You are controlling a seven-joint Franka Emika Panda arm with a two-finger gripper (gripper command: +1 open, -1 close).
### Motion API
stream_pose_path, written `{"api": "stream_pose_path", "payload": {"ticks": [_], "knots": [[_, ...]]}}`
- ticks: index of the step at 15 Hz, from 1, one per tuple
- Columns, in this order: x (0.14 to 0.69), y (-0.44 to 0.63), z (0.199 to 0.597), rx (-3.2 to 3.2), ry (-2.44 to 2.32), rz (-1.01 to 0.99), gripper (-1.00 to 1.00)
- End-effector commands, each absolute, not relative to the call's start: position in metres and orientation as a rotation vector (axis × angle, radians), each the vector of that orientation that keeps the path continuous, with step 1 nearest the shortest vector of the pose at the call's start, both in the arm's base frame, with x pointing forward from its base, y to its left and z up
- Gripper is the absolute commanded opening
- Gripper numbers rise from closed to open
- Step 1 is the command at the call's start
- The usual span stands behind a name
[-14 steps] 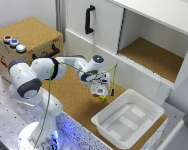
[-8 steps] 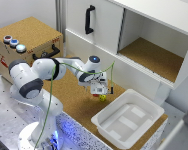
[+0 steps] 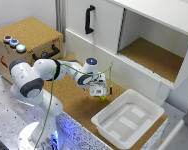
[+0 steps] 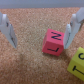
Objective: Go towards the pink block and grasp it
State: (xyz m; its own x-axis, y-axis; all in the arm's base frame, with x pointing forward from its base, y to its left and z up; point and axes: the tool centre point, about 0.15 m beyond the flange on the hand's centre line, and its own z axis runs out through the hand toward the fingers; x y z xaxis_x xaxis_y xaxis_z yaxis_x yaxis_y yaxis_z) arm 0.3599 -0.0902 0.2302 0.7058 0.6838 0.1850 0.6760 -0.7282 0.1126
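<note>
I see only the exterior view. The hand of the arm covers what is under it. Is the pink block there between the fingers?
Observer: Yes. In the wrist view the pink block lies on the cork surface between the two fingers, closer to one of them.
Operator: Do the fingers touch it already?
Observer: No. The gripper is open, with a clear gap on only one side of the block.
Operator: Is anything else close to it?
Observer: A yellow block sits beside the pink one, outside the fingers.
</note>
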Motion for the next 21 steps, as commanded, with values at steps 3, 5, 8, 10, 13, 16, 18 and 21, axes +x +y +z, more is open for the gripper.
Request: {"api": "stream_pose_path", "payload": {"ticks": [3, 5, 8, 10, 13, 16, 18, 21], "knots": [[0.396, -0.083, 0.197, 2.834, 1.091, 0.273, 1.0], [0.4, -0.084, 0.196, 2.836, 1.084, 0.272, 1.0], [0.401, -0.086, 0.192, 2.834, 1.091, 0.246, 1.0], [0.398, -0.089, 0.192, 2.831, 1.086, 0.258, -1.0], [0.397, -0.092, 0.207, 2.865, 1.036, 0.298, -1.0], [0.395, -0.093, 0.229, 2.896, 0.999, 0.337, -1.0], [0.391, -0.091, 0.25, 2.905, 0.983, 0.372, -1.0], [0.391, -0.087, 0.283, 2.916, 0.972, 0.428, -1.0]]}}
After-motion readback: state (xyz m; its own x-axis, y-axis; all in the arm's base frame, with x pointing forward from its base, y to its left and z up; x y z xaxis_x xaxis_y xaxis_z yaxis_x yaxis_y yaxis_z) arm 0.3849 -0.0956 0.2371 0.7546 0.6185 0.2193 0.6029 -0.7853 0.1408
